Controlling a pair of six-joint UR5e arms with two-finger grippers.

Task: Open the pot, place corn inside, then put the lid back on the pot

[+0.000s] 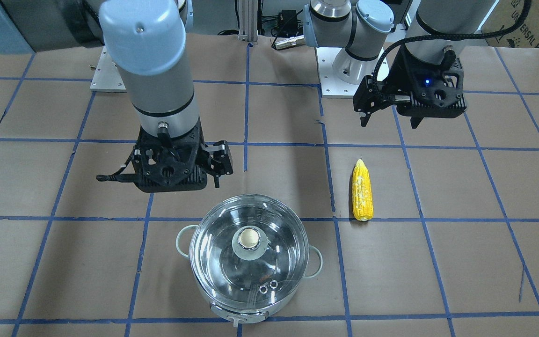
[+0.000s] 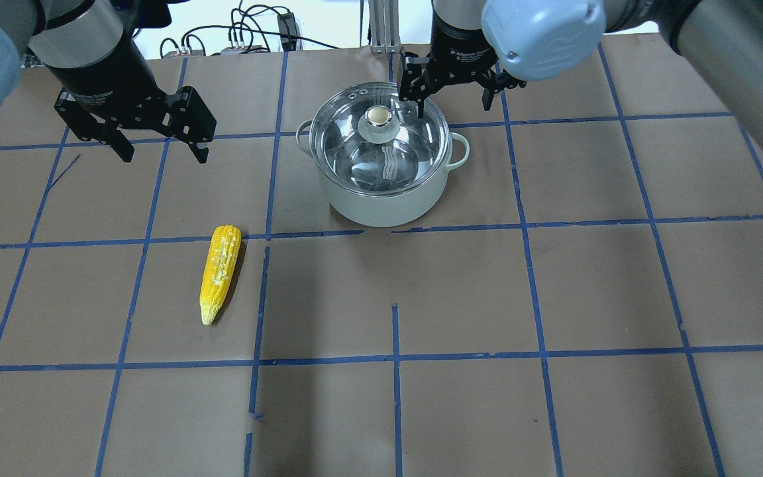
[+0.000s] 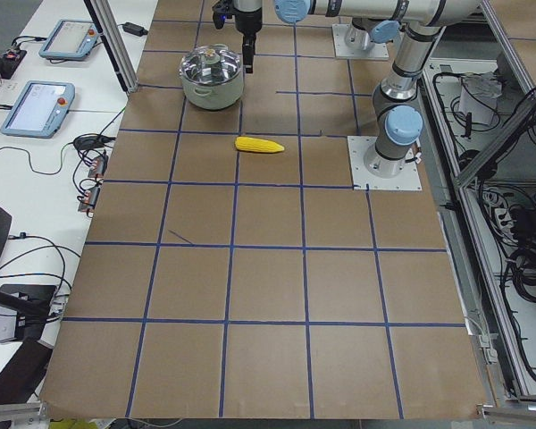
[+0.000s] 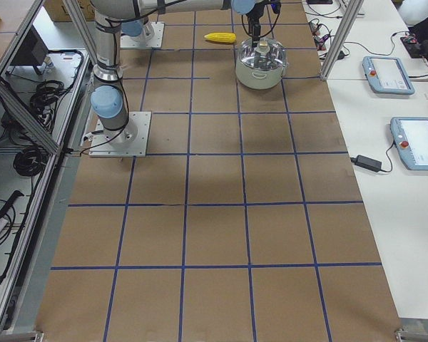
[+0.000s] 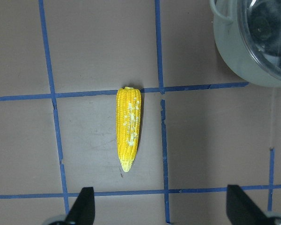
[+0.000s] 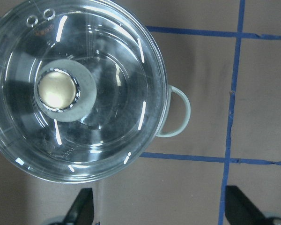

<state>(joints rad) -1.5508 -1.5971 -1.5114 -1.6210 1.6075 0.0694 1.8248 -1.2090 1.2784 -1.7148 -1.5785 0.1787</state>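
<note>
The lid [image 2: 391, 156] sits on the pot [image 2: 381, 205]; the corn [image 2: 220, 271] lies on the surface [image 2: 554, 298], well apart. The left gripper [image 2: 164, 154] and right gripper [image 2: 453, 99] hang wide open, empty. The right should centre over the knob [image 2: 378, 117], descend squarely, then lift straight.

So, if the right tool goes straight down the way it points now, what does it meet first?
Probably the bare table beside the pot, not the lid: the wrist view shows both off to one side. Depth is unclear, so the right tool might graze the pot.
</note>
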